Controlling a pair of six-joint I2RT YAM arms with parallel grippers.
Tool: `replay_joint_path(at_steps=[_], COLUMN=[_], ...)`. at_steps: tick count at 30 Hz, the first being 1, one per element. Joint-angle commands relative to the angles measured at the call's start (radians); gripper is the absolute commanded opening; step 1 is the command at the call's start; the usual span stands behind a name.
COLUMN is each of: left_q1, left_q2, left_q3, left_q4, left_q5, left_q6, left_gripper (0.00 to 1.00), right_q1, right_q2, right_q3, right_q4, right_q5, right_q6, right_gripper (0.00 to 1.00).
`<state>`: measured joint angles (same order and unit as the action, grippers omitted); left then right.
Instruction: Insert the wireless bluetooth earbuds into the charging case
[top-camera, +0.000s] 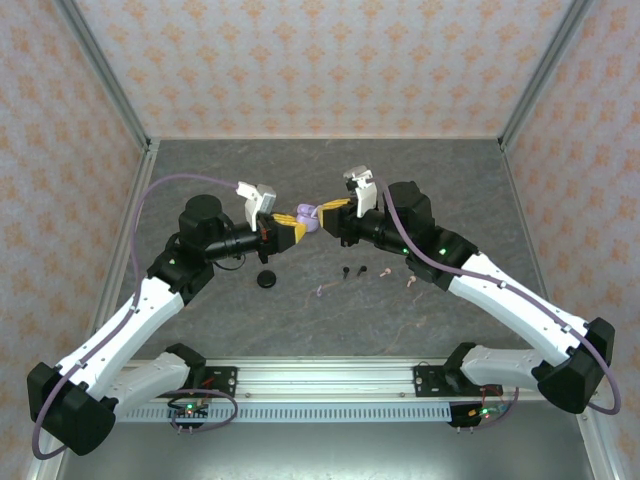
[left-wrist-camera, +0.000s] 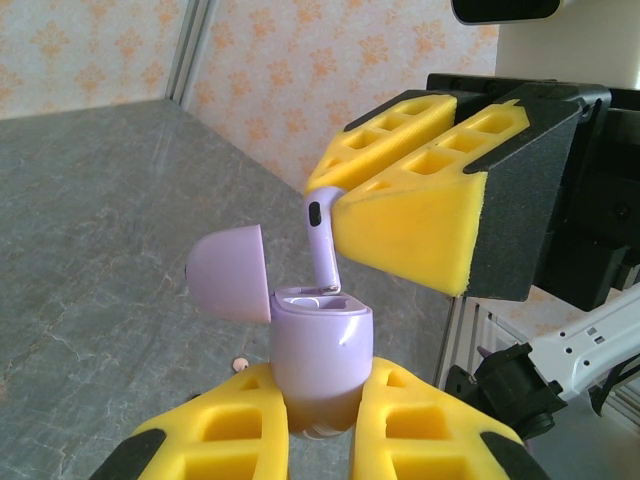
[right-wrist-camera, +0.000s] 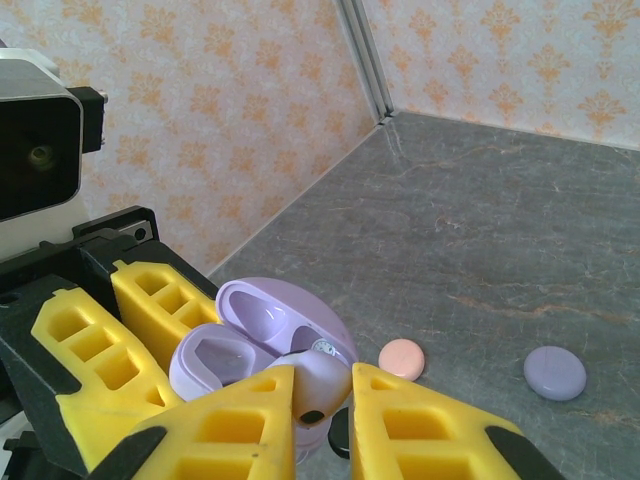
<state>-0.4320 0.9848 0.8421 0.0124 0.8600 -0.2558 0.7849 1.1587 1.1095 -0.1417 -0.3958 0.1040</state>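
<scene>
1. The left pincer (left-wrist-camera: 322, 440) is clenching the lower body of the charging case (left-wrist-camera: 322, 345) and holding it upright just above its fingertips. It should be keeping that grip rigid so the case is not twisting under pressure.
2. The right pincer (left-wrist-camera: 326, 198) is grasping the lilac earbud (left-wrist-camera: 320, 240) by its head, directly over the left pincer's tips. I judge it should be descending slowly, straight along the stem, and correcting sideways only while the stem is free.
3. The case is gaping upward. Its lid (left-wrist-camera: 228, 272) is hanging back on the side away from the right pincer, so the wells are lying unobstructed.
4. The earbud's long axis is running nearly upright and leaning slightly, with the stem pointing down from the right pincer's tips toward the open well. Whether its tip is touching inside, I cannot tell. The lean should be matching the well before any push.
5. Loose black buds (top-camera: 345, 271) and pale pink buds (top-camera: 385, 273) are lying on the table, well apart from both pincers on the side toward the arms' bases, and are waiting their turn.
</scene>
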Motion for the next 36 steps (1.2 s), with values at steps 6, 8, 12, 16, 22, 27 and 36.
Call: replay_joint_path(at_steps=[6, 8, 12, 16, 22, 27, 36], left_q1=[-0.001, -0.001, -0.001, -0.001, -0.003, -0.007, -0.01], left_q2=[-0.008, -0.008, -0.008, -0.01, -0.011, -0.011, -0.011], left_q3=[0.003, 0.004, 0.005, 0.002, 0.002, 0.002, 0.002], left_q4=[0.038, 0.038, 0.037, 0.039, 0.041, 0.038, 0.037], left_q5=[0.032, 0.034, 0.034, 0.033, 0.034, 0.033, 0.027], left_q6=[0.013, 0.015, 0.015, 0.015, 0.013, 0.016, 0.016], left_gripper=[0.0, 0.0, 0.0, 0.0, 0.0, 0.0, 0.0], right_q1=[0.01, 0.01, 0.008, 0.008, 0.009, 0.008, 0.008], right_q2=[0.01, 0.009, 0.01, 0.01, 0.015, 0.02, 0.02], right_q3=[0.025, 0.026, 0.029, 0.029, 0.031, 0.036, 0.035], right_q4=[0.018, 0.018, 0.024, 0.026, 0.024, 0.038, 0.032], right_q5=[-0.008, -0.007, 0.002, -0.009, -0.011, -0.022, -0.048], right_q6=[0.007, 0.008, 0.014, 0.014, 0.018, 0.024, 0.024], right_gripper=[0.18, 0.18, 0.18, 0.18, 0.18, 0.18, 0.18])
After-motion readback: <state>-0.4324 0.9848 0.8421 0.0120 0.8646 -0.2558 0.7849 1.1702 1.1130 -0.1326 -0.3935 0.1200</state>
